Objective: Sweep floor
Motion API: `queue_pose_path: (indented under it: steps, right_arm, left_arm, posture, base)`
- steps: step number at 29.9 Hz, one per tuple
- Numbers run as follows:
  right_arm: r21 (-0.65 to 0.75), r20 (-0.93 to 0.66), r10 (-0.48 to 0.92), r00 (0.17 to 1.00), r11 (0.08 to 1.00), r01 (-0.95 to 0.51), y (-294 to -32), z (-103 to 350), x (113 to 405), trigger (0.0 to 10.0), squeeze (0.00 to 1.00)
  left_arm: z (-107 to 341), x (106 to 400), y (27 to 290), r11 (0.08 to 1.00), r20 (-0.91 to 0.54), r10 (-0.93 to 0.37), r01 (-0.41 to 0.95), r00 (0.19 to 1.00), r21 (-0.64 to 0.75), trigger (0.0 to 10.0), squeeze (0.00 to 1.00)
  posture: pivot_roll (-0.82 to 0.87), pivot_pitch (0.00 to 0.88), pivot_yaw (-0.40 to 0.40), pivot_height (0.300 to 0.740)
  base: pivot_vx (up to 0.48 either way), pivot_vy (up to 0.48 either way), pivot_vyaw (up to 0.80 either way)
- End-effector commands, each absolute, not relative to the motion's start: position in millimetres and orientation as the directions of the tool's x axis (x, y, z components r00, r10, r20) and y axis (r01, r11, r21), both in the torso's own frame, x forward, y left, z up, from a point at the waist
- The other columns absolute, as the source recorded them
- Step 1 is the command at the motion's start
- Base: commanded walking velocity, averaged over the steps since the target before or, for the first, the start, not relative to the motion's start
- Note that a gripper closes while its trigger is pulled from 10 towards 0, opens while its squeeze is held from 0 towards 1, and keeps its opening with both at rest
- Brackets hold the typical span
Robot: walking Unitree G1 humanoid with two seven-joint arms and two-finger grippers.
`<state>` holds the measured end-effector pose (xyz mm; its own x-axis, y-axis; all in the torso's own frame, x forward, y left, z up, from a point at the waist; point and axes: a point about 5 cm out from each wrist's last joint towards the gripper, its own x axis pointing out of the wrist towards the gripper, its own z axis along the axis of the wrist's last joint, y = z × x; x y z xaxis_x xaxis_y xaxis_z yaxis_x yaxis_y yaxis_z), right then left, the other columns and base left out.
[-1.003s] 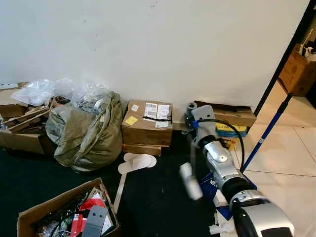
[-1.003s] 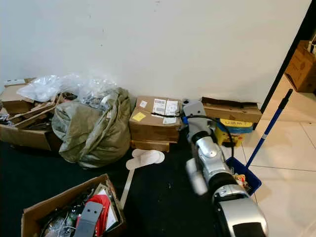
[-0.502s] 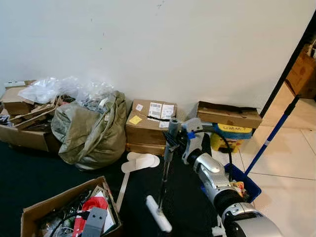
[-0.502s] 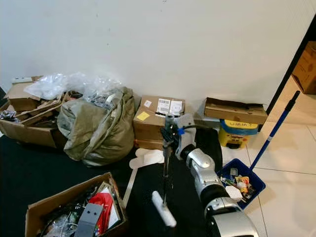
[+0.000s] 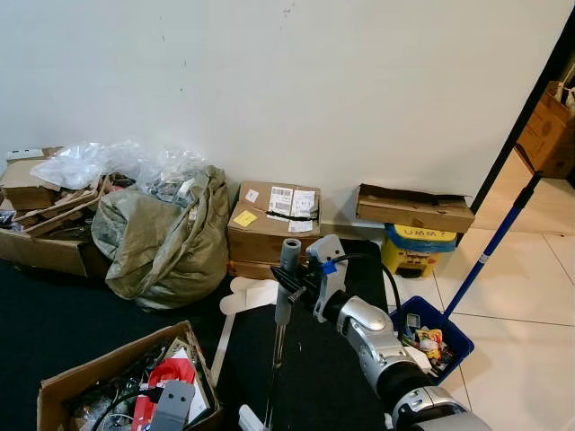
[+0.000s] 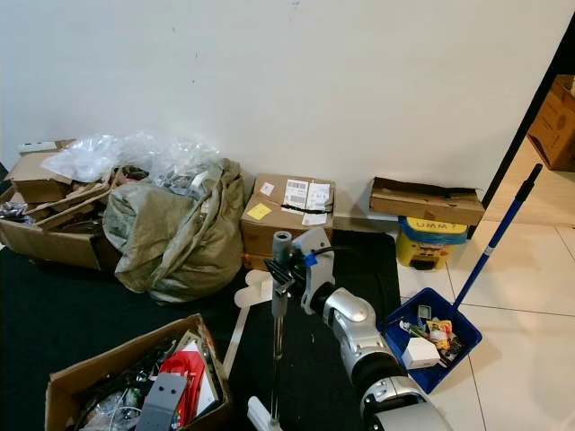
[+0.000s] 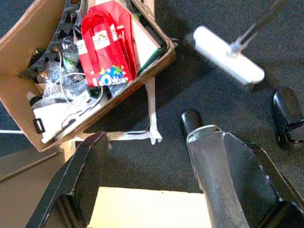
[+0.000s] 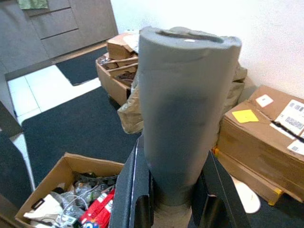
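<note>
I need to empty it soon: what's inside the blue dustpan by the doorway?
The blue plastic dustpan holds swept-up litter: a white boxy scrap and small colourful wrappers. Whatever lies beneath that pile is covered.

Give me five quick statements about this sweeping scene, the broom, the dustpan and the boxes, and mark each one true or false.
1. The right gripper is shut on the broom handle. True.
2. The blue dustpan is empty. False: it holds scraps and litter.
3. The broom head rests on dark carpet. True.
4. The open cardboard box with a red bag sits on white tile. False: it sits on the dark carpet.
5. The olive sack lies to the left of the labelled cardboard box by the wall. True.
</note>
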<state>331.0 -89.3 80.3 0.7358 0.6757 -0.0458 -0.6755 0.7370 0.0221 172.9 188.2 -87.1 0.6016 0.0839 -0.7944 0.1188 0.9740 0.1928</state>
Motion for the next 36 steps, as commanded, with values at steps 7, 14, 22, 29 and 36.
queue_pose_path:
  steps: [7,14,22,29,36]
  right_arm:
    - [0.009,-0.029,0.689,0.724,0.725,-0.689,-87.2,86.7,332.4,10.0,0.00]
    - [0.007,-0.035,0.692,0.721,0.722,-0.692,-87.9,85.6,331.7,10.0,0.00]
    - [-0.002,-0.042,0.681,0.731,0.732,-0.681,-94.2,87.1,334.2,10.0,0.00]
    - [0.000,-0.042,0.678,0.734,0.735,-0.678,-94.8,86.9,334.0,10.0,0.00]
    - [0.010,-0.038,0.679,0.734,0.734,-0.679,-91.5,85.4,332.1,10.0,0.00]
  left_arm:
    - [-90.0,166.4,192.2,0.966,-0.816,0.094,0.145,0.571,0.212,10.0,0.00]
    - [-90.8,166.0,189.1,0.961,-0.822,0.085,0.171,0.563,0.216,10.0,0.00]
    - [-91.5,166.1,185.3,0.957,-0.827,0.081,0.188,0.557,0.221,10.0,0.00]
    - [-91.7,165.5,185.6,0.956,-0.829,0.081,0.192,0.554,0.222,10.0,0.00]
    - [-91.5,165.5,187.5,0.955,-0.828,0.081,0.195,0.555,0.224,10.0,0.00]
  posture:
    - [-0.08,0.021,0.017,0.740]
    - [-0.08,0.013,0.013,0.740]
    - [-0.08,0.016,0.012,0.740]
    - [-0.07,0.021,0.016,0.740]
    - [-0.07,0.022,0.021,0.740]
  base:
    - [0.000,0.000,0.00]
    - [-0.070,0.000,0.00]
    - [-0.258,0.000,0.00]
    - [-0.273,0.000,0.00]
    - [-0.280,0.000,0.00]
